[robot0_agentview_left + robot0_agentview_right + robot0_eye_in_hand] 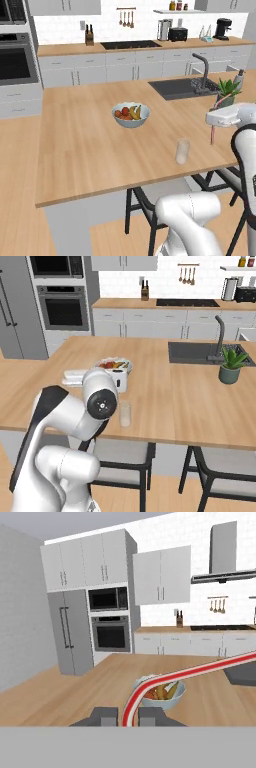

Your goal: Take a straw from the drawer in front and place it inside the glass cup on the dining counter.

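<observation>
My gripper (pixel 209 120) hovers above the dining counter (pixel 85 150) near its front right part, shut on the straw (pixel 212 136). The thin red-pink straw hangs down from the fingers there. In the hand view the straw (pixel 190 672) rises between my gripper's (pixel 127 717) dark fingertips (pixel 103 716) and bends off to the right. The glass cup (pixel 182 151) stands upright near the counter's front edge, left of and below the straw, apart from it. The cup (pixel 125 414) also stands just right of my arm's wrist in the right base view. The drawer is open at the wall counter, behind the sink.
A blue-white fruit bowl (pixel 130 114) sits mid-counter behind the cup. A dark sink with a tap (pixel 185 87) and a potted plant (pixel 227 92) lie at the back right. Dark stools (pixel 142 205) stand under the counter's front edge. The wall counter and oven are far behind.
</observation>
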